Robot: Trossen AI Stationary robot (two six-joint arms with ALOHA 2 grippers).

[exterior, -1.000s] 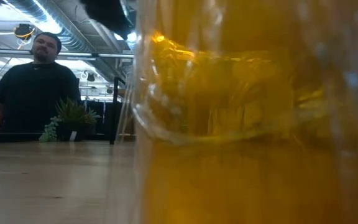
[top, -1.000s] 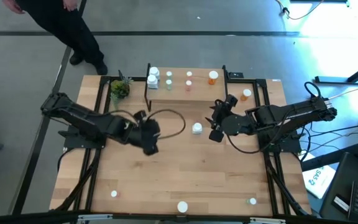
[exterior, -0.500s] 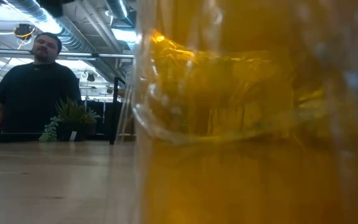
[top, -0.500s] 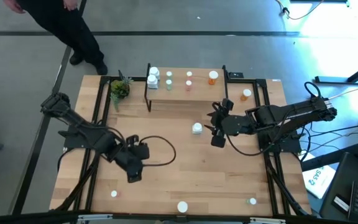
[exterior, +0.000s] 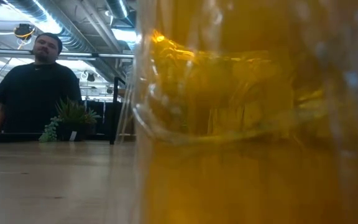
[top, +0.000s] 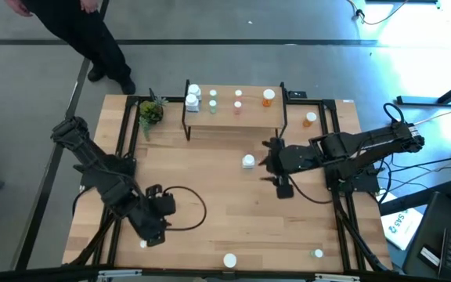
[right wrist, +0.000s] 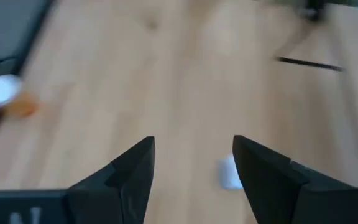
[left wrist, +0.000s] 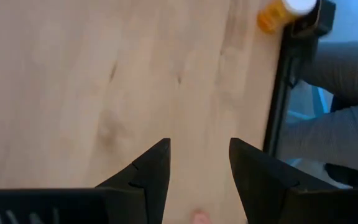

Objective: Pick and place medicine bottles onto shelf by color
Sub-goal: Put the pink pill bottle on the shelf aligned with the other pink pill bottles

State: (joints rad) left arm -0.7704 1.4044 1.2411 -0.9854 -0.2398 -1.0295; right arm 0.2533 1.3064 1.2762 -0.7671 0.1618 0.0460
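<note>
The shelf (top: 233, 117) stands at the table's far edge, with white (top: 193, 95), pale green (top: 213, 99), pink (top: 238, 99) and orange (top: 268, 96) medicine bottles on it. My left gripper (top: 149, 235) (left wrist: 197, 146) hangs part open over the near left of the table, beside a white-capped bottle (top: 143, 244). My right gripper (top: 283, 190) (right wrist: 192, 142) is open at centre right, near a white bottle (top: 248, 161) (right wrist: 229, 173) standing on the table. An orange bottle (left wrist: 284, 12) stands at the table's edge ahead of the left fingers.
More bottles stand on the table: an orange one (top: 310, 118) at the far right, a white-capped one (top: 229, 260) and a green one (top: 317, 253) at the near edge. A potted plant (top: 151, 111) is far left. An orange bottle (exterior: 241, 124) blocks the low view; a person (exterior: 33, 81) stands behind the table.
My left gripper has swung from the table's middle toward the near left corner, staying part open and well above the wood. My right gripper has stayed about where it was and turned at the wrist, its fingers now pointing more toward the near edge.
</note>
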